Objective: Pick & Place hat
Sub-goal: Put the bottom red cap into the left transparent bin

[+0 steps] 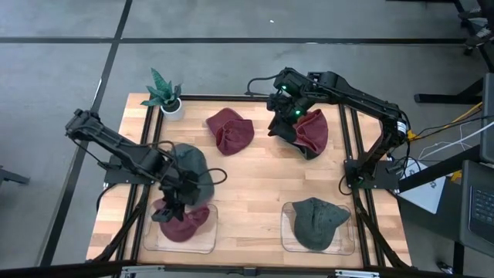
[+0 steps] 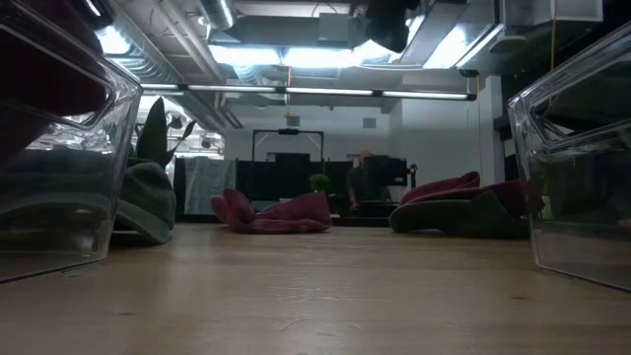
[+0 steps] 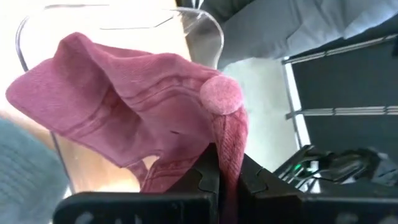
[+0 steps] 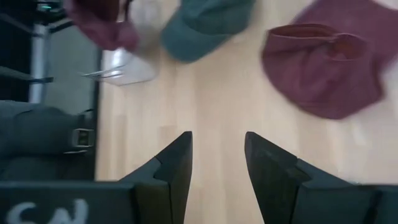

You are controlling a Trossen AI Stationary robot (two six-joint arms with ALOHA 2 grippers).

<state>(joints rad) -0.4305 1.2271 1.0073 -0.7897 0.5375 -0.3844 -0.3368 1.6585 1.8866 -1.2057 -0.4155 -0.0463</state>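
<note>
Lettering (image 4: pixel 46 213) on right wrist, unreadable

Lab: exposed ceiling ducts (image 2: pixel 246 69), concrete floor (image 1: pixel 62 69).

The surface (image 1: pixel 247 177) is pale striped wood with a black frame. Three hats are maroon (image 1: pixel 230 131), two dark green (image 1: pixel 316 222). The trays (image 1: pixel 287 239) are clear, the plant (image 1: pixel 164 90) green in a white pot.

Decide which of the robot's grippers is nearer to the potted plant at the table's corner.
Right, narrowly. The right gripper hovers open above the table's far side, across from the potted plant beyond a loose red hat. The left gripper is at the near tray, shut on another red hat.
</note>
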